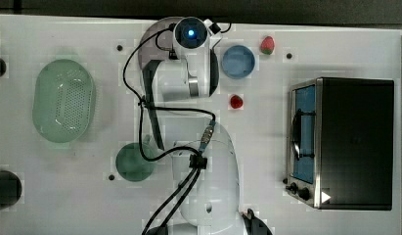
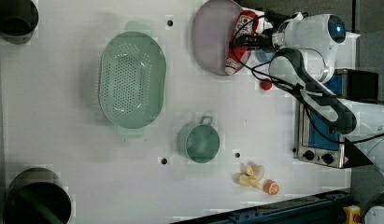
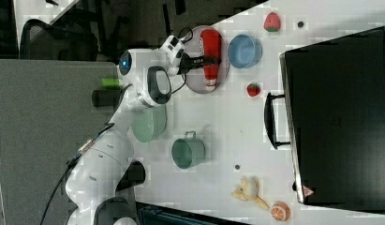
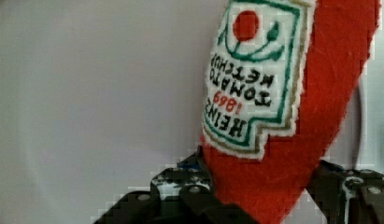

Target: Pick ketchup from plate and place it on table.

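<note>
Plate [image 3: 196,70]: holds the ketchup [image 3: 211,43], lying flat.
Tool [image 3: 210,60]: fingers straddle the ketchup; grip not certain.
Blue bowl [image 3: 244,50]: at the plate's 3 o'clock in the right view.
Bench [image 3: 227,126]: carries all.

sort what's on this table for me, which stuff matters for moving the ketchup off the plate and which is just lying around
In the job:
ketchup bottle
plate
table
tool, fingers either side of the bottle

Just lying about:
green basket
green mug
blue bowl
two strawberries
toaster oven
banana and orange
</note>
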